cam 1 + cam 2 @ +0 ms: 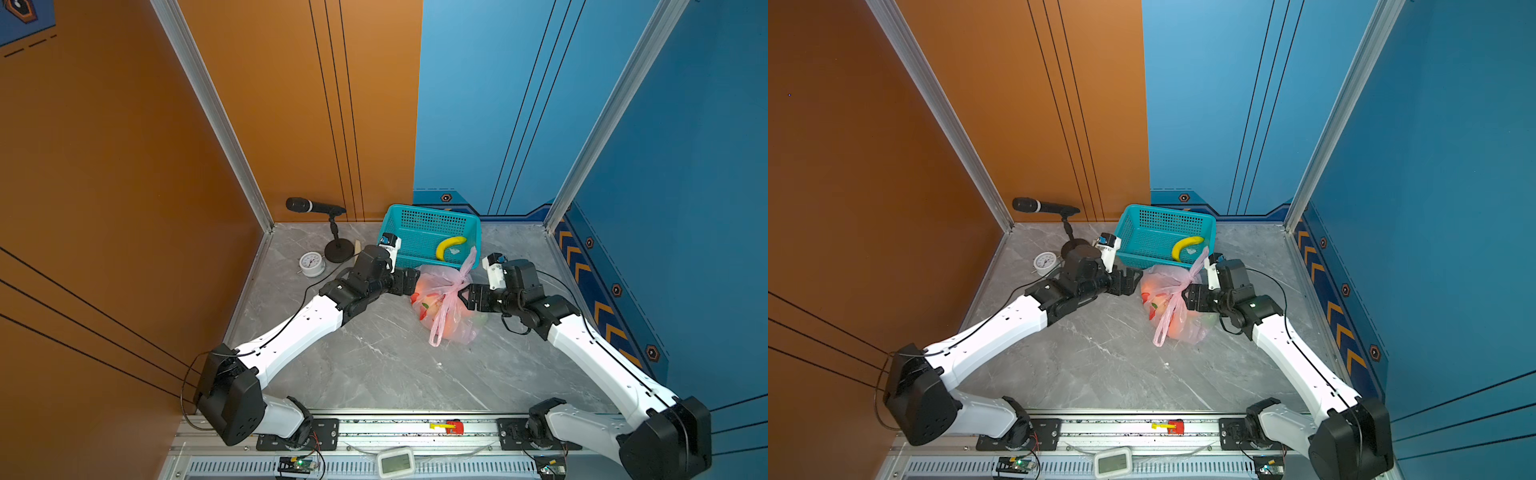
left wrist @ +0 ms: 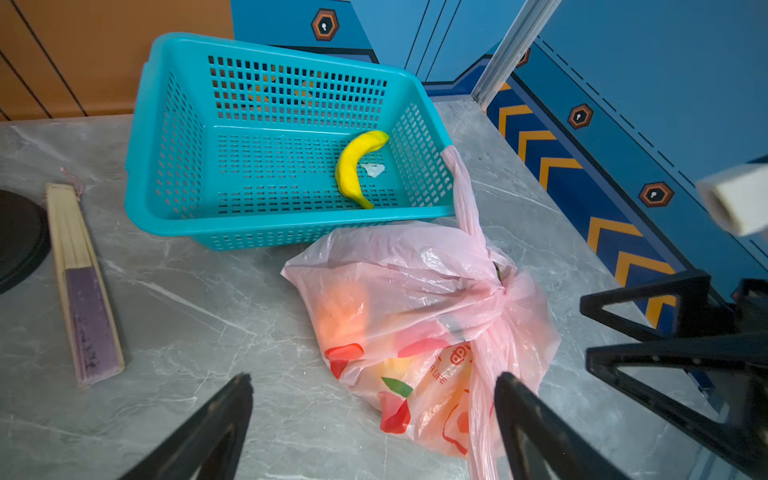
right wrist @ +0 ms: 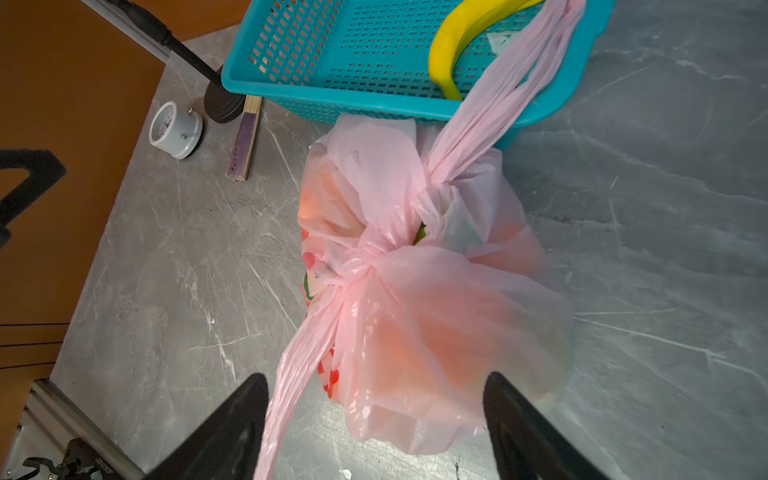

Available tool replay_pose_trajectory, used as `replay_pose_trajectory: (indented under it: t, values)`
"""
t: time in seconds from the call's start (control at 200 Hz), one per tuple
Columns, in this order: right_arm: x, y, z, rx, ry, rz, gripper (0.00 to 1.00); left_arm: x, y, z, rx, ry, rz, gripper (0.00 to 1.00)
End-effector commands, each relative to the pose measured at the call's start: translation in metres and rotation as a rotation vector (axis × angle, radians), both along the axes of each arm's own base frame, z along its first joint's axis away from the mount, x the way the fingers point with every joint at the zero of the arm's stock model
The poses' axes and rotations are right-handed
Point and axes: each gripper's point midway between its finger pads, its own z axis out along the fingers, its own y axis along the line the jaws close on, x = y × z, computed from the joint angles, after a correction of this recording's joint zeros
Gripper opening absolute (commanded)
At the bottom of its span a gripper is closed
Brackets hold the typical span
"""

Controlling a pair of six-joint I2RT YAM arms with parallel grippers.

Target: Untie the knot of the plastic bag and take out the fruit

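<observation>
A thin, translucent pale-pink plastic bag point(image 1: 436, 282) printed with red fruit pictures lies on the grey marble-patterned worktop point(image 1: 374, 361). It rests against the front wall of a teal mesh basket point(image 1: 428, 211) that holds one yellow banana point(image 1: 451, 245). Round orange fruit point(image 2: 340, 316) shows blurrily through the film, and none is out. The knot point(image 3: 365, 259), a tight bunched twist of the two loop handles, sits tied on top of the bag. One handle point(image 3: 498, 91) drapes over the basket rim and the other point(image 3: 286, 386) trails toward the front edge. The black left fingers point(image 2: 224, 415) stand wide apart beside the bag, holding nothing. The black right fingers point(image 3: 515, 415) are also apart, straddling the trailing handle and the bag's near bulge without pinching. The step in hand looks like the approach to the knot. Next, each side probably needs to close on plastic near the twist and pull gently, since the thin film could tear.
</observation>
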Motion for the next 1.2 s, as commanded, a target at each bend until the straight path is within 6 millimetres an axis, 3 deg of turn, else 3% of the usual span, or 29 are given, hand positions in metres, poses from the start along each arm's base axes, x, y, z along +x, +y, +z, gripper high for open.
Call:
replay_pose_trajectory:
  t: [0.0, 0.33, 0.355, 0.561, 0.721, 0.996, 1.196]
  values:
    - [0.016, 0.002, 0.002, -0.038, -0.016, -0.012, 0.75, -0.003, -0.017, 0.007, -0.03, 0.029, -0.032, 0.88]
    - [0.023, 0.021, -0.031, -0.063, 0.063, 0.068, 0.44, -0.005, -0.029, -0.013, 0.054, 0.074, -0.057, 0.87]
    - [0.022, 0.022, -0.034, -0.067, 0.07, 0.077, 0.4, -0.005, -0.03, -0.013, 0.055, 0.072, -0.064, 0.83]
    - [0.011, 0.029, -0.038, -0.061, 0.061, 0.169, 0.11, -0.012, -0.045, -0.02, 0.104, 0.04, -0.169, 0.81]
    - [-0.006, 0.037, -0.03, -0.039, 0.018, 0.28, 0.0, -0.022, -0.061, -0.024, 0.146, -0.06, -0.332, 0.81]
    - [-0.04, 0.055, -0.029, -0.037, 0.012, 0.457, 0.0, -0.043, -0.075, -0.035, 0.227, -0.186, -0.594, 0.82]
    - [-0.055, 0.066, -0.034, -0.053, 0.011, 0.518, 0.0, -0.044, -0.075, -0.053, 0.246, -0.149, -0.61, 0.82]
